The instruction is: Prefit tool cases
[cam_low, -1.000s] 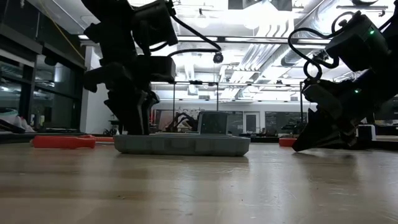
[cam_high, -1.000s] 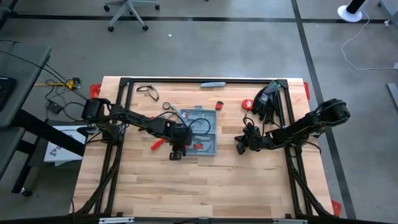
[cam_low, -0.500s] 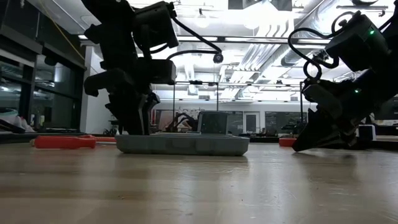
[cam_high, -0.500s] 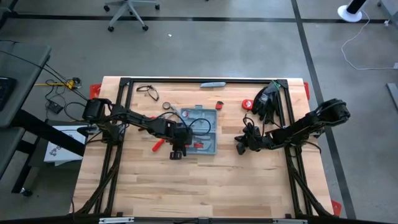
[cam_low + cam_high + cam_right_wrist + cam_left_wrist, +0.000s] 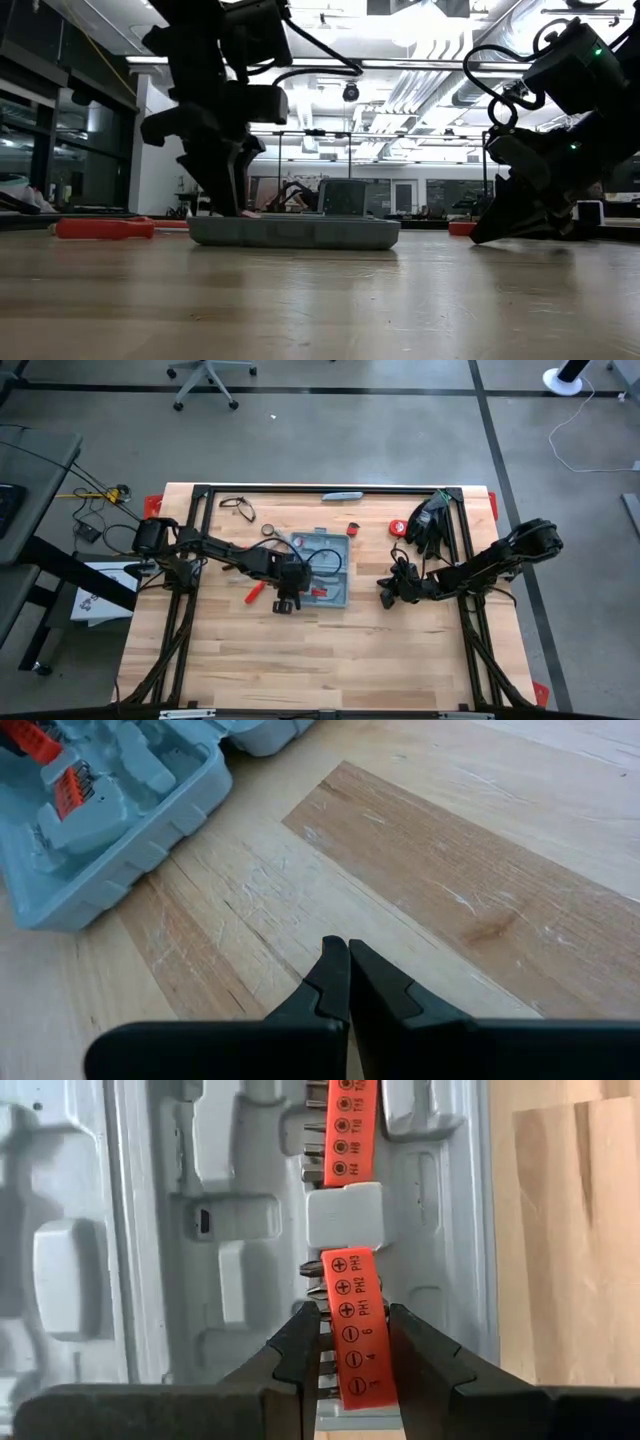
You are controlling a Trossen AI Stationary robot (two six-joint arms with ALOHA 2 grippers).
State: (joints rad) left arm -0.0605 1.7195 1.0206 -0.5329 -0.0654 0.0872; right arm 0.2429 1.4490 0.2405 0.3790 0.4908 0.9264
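The blue-grey tool case lay open and flat near the middle of the wooden bench, its moulded inside facing up. The left hand reached down over the case's near left corner. Seen from its own wrist, its two dark fingers stood part-way apart, one on each side of an orange bit holder printed with screw-head marks; they pressed against its long edges, so the hand had hold of it. That holder was just above the case, in line with a second orange bit holder farther along, a pale plastic block between the two.

From bench height the left hand appeared over the left end of the case.

The right hand rested low over bare wood to the right of the case, well apart from it, its fingers pressed together and gripping nothing.

A red-handled tool lay on the bench just left of the case. Nearer the far edge lay a pair of glasses, a slim grey-blue bar and a small red object.
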